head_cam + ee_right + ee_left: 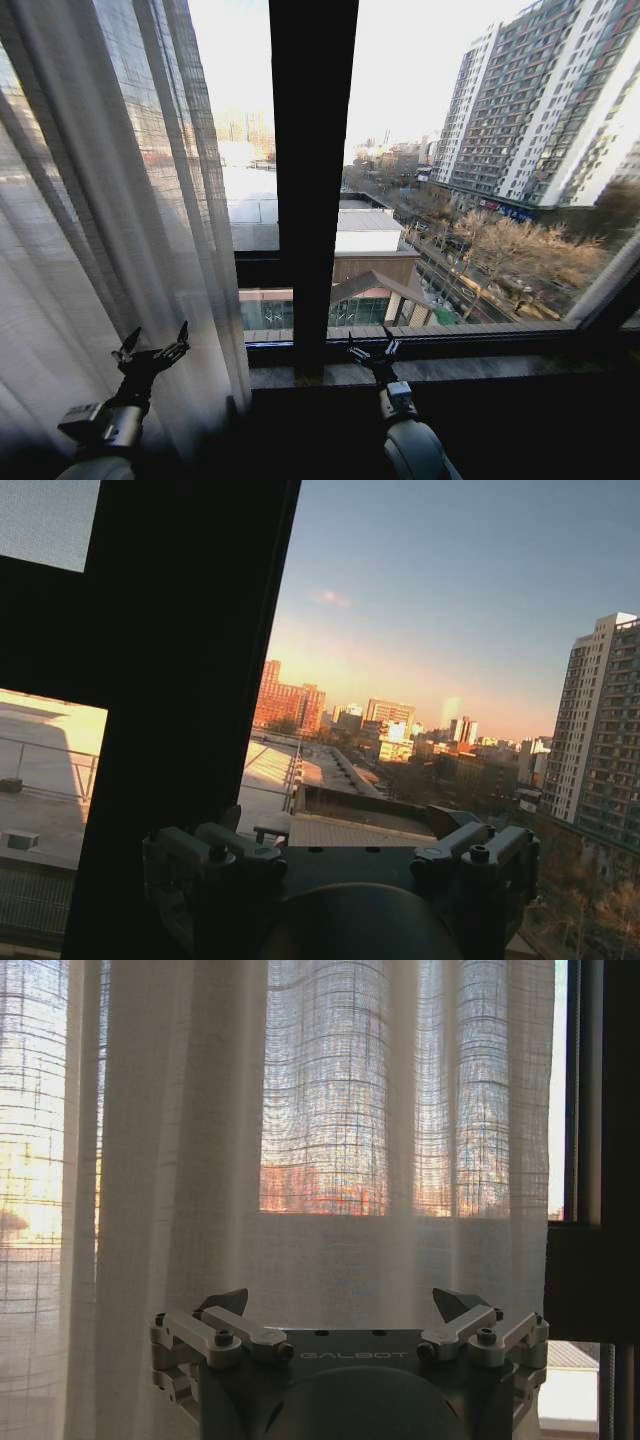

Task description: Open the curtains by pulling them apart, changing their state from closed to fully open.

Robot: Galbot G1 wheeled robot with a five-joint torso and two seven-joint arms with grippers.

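A sheer white curtain [110, 200] with vertical pleats hangs gathered at the left of the window. In the head view its inner edge ends left of the black central window bar [312, 180], and the glass to the right is bare. My left gripper [152, 352] is open, low at the left, right in front of the curtain with nothing between its fingers. In the left wrist view the curtain [330, 1130] hangs close ahead of the open left gripper [342, 1305]. My right gripper [373, 347] is open near the sill, just right of the bar; the right wrist view shows this right gripper [340, 830] facing the glass.
A dark window sill [470, 368] runs along the bottom of the glass. A slanted pale strip [612, 278] shows at the far right edge. Outside are rooftops and a tall apartment block [545, 110]. The black frame bar [170, 650] stands close to the right gripper.
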